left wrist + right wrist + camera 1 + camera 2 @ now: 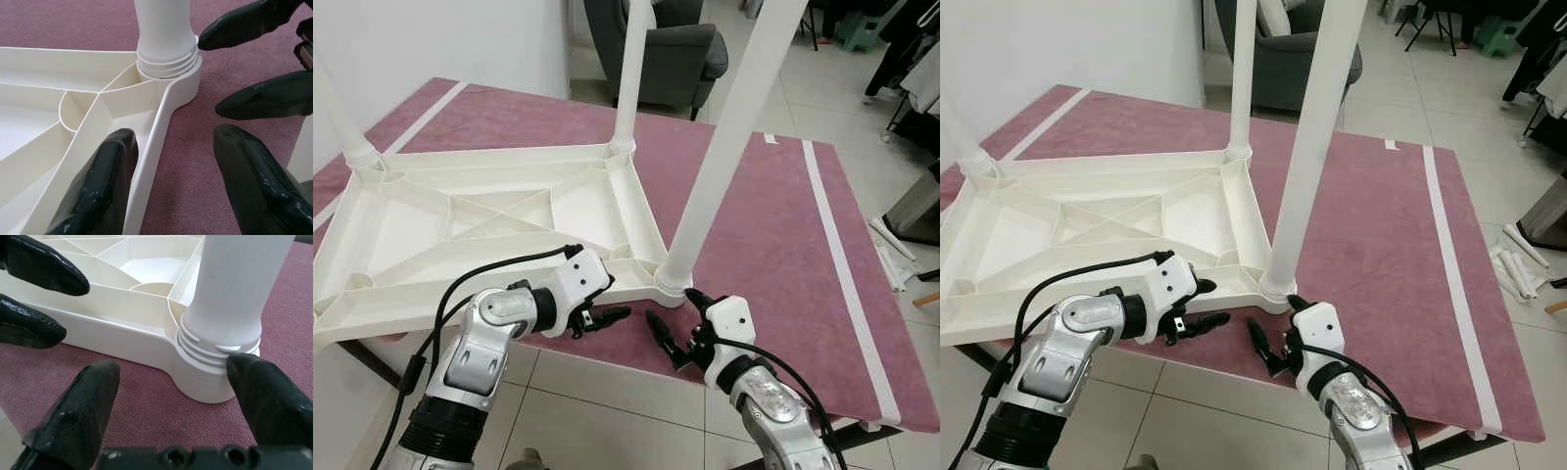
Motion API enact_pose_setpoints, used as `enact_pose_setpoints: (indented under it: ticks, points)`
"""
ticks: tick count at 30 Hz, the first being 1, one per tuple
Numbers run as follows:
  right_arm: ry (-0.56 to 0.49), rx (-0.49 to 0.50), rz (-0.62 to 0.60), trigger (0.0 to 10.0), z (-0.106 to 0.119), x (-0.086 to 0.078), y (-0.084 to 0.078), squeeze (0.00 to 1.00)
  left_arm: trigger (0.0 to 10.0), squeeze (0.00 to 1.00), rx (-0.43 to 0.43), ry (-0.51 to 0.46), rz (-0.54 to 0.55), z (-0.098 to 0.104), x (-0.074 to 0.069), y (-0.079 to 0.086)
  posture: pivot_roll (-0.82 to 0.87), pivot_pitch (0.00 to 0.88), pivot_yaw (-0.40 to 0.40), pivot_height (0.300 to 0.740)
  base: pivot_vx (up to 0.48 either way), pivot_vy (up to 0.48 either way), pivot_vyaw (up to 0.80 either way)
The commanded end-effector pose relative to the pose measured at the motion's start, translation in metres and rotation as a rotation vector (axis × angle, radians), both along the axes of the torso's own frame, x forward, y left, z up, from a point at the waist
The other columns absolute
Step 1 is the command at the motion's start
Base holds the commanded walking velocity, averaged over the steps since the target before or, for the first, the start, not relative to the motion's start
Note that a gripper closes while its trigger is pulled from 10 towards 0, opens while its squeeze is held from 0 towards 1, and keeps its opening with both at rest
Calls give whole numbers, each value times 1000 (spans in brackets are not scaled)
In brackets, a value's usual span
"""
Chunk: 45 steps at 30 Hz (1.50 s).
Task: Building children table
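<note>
The left gripper (607, 315) and right gripper (677, 328) both hover spread apart and empty beside the leg (724, 147) screwed into the upturned tabletop (489, 225).

A white plastic children's table (489, 220) lay upside down on a desk (773, 245) covered in maroon cloth with white stripes. White legs stood upright in its corner sockets; the nearest leg (724, 137) rose from the corner by the desk's front edge. The left gripper (602, 318) hovered just below that corner, jaws apart, facing the right gripper (671, 338), whose jaws also stood apart near the leg's base. A grey armchair (671, 49) stood beyond the desk.
</note>
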State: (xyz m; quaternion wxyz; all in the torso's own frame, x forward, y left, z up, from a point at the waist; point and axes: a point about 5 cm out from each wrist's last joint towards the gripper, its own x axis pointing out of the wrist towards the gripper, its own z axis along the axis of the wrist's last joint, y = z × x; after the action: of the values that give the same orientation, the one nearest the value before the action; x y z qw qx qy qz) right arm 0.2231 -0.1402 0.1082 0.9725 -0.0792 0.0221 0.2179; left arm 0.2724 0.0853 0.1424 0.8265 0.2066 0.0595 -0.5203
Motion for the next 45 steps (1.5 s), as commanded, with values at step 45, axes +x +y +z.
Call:
enact_pose_setpoints:
  ticks: [45]
  points:
    - [6,6,362,10000,57,88,-11,0,10000,0,165,28,-92,-8,41,-24,131,0,8,740,0,0,0]
